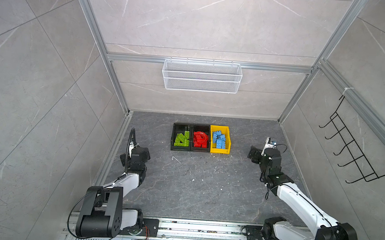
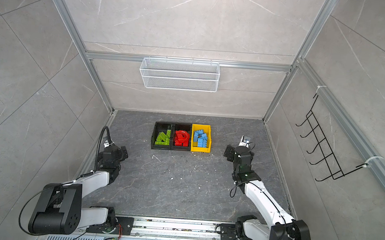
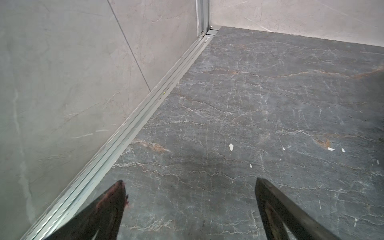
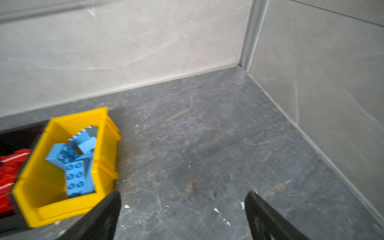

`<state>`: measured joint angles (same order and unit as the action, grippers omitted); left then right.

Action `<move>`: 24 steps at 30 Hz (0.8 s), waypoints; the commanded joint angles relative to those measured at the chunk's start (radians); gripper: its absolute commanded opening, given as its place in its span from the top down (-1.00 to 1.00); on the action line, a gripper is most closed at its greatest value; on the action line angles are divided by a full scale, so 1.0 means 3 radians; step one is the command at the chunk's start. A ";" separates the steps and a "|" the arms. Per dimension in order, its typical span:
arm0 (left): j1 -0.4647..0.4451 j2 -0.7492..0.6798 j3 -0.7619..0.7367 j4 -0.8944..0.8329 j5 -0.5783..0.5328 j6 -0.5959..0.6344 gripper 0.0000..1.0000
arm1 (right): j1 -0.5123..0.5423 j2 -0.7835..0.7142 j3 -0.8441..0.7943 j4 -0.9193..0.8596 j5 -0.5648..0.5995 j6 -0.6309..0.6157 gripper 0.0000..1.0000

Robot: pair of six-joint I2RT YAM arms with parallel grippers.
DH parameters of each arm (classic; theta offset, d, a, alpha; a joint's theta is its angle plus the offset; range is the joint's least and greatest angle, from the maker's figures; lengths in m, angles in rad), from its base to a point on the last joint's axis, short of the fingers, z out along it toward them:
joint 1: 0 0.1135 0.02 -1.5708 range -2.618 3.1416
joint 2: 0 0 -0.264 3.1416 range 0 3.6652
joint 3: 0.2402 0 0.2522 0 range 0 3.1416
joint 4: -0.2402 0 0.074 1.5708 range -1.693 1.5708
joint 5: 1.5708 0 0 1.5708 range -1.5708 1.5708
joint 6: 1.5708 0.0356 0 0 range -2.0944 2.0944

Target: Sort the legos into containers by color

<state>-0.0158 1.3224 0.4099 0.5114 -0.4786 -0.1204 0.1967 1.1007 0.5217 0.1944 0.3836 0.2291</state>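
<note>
Three containers stand in a row at the back middle of the dark floor in both top views. The left black bin (image 1: 173, 136) holds lime green legos (image 1: 182, 138). Red legos (image 1: 200, 139) fill the middle black bin (image 1: 201, 126). The yellow bin (image 1: 219, 150) holds blue legos (image 1: 219, 139); the right wrist view shows this yellow bin (image 4: 41, 187) and its blue legos (image 4: 76, 166) close beside one finger. My left gripper (image 3: 189, 182) is open over bare floor near the left wall. My right gripper (image 4: 182, 194) is open and empty, just right of the yellow bin.
A white wire mesh basket (image 1: 201, 76) hangs on the back wall. A black wire hook rack (image 1: 356, 146) hangs on the right wall. An aluminium rail (image 3: 145, 116) runs along the foot of the left wall. White flecks (image 1: 176, 159) dot the floor.
</note>
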 commanded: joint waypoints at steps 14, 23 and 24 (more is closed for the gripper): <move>0.0176 0.0596 -0.0174 0.1136 0.1105 0.0309 -0.99 | -0.0134 0.1242 -0.0684 0.2593 -0.0054 -0.0691 -1.00; 0.0175 0.0580 -0.0167 0.1102 0.1111 0.0305 -0.99 | -0.0256 0.1397 0.0001 0.1370 -0.0439 -0.0665 -1.00; 0.0175 0.0578 -0.0168 0.1097 0.1110 0.0305 -0.99 | -0.0253 0.1437 0.0088 0.1279 -0.0451 -0.0691 -1.00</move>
<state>0.0345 1.5063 0.3462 0.7887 -0.1551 -0.0517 0.1215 1.5051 0.4843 0.7048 0.2852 0.0467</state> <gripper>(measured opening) 0.995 0.997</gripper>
